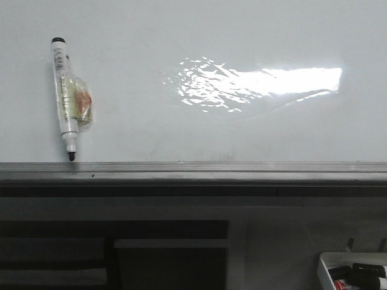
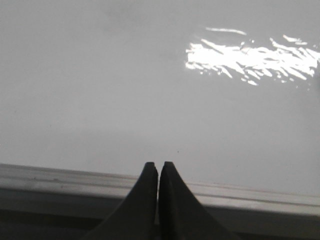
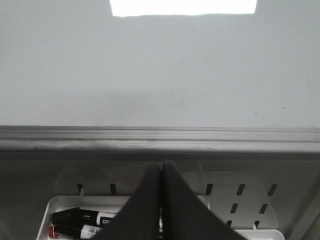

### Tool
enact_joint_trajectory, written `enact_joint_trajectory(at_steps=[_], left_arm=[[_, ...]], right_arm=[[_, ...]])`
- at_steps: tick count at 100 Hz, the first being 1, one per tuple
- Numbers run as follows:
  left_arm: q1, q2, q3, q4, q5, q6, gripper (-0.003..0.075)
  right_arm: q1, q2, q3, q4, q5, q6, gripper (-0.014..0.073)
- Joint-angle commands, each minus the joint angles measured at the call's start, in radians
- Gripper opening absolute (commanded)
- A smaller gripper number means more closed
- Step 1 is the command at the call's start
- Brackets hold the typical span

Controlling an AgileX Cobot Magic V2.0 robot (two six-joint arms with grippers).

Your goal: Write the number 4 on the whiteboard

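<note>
The whiteboard (image 1: 181,127) fills the front view, glossy white with a bright glare patch and a grey metal rail (image 1: 193,172) along its near edge. No number 4 shows on it. A white marker (image 1: 66,96) with a black cap end and a black tip lies on the board at the left, tip toward the rail, wrapped in clear film. My left gripper (image 2: 159,164) is shut and empty above the rail. My right gripper (image 3: 161,164) is shut and empty above the marker tray. Neither gripper shows in the front view.
A small white tray (image 1: 354,272) with black and red markers (image 3: 80,222) sits below the board at the right, also seen in the right wrist view (image 3: 240,200). Dark shelving (image 1: 115,254) lies below the rail at the left.
</note>
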Motion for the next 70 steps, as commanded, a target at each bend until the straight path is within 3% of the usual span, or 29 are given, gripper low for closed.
enact_joint_trajectory(at_steps=[1, 15, 40, 49, 70], left_arm=[[-0.009, -0.028, 0.017, 0.010, -0.114, -0.005, -0.0020], [-0.009, -0.028, 0.017, -0.004, -0.119, -0.005, -0.0020], [-0.009, -0.026, -0.018, -0.059, -0.126, -0.005, -0.0021], [-0.009, -0.003, -0.070, -0.057, -0.019, -0.005, -0.0021], [-0.009, 0.146, -0.194, -0.014, 0.029, -0.005, -0.0021]], right_arm=[[0.000, -0.018, 0.023, 0.039, -0.114, -0.003, -0.0061], [0.000, -0.018, 0.023, 0.057, -0.220, -0.003, -0.0061], [0.000, -0.018, 0.023, 0.068, -0.244, -0.003, -0.0061], [0.000, -0.016, 0.009, 0.146, -0.199, -0.003, -0.0061], [0.000, 0.100, -0.069, 0.208, -0.094, -0.003, -0.0061]])
